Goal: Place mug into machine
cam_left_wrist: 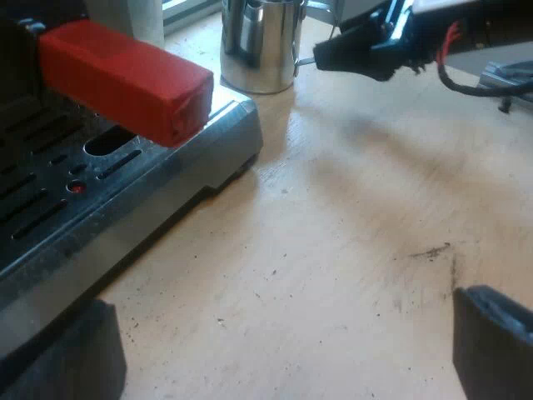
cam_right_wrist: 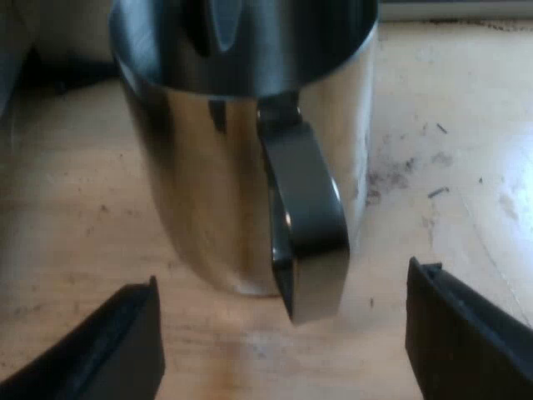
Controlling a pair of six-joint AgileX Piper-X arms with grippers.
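A shiny steel mug (cam_right_wrist: 208,183) stands upright on the wooden table, its handle (cam_right_wrist: 304,225) turned toward my right gripper (cam_right_wrist: 283,342). That gripper is open, its fingers (cam_right_wrist: 108,346) spread wide on either side of the handle and not touching it. In the left wrist view the same mug (cam_left_wrist: 260,43) stands beyond the corner of the espresso machine's drip tray (cam_left_wrist: 125,200), with the right arm's gripper (cam_left_wrist: 350,50) close to its handle. My left gripper (cam_left_wrist: 283,350) is open, low over the bare table beside the tray. The holder's red handle end (cam_left_wrist: 125,79) juts out over the tray.
The drip tray's slotted metal grate (cam_left_wrist: 42,192) has a small red spot (cam_left_wrist: 77,187) in it. The wooden table (cam_left_wrist: 358,250) carries dark specks and a scratch (cam_left_wrist: 429,250). A pale wall or window ledge runs behind the mug.
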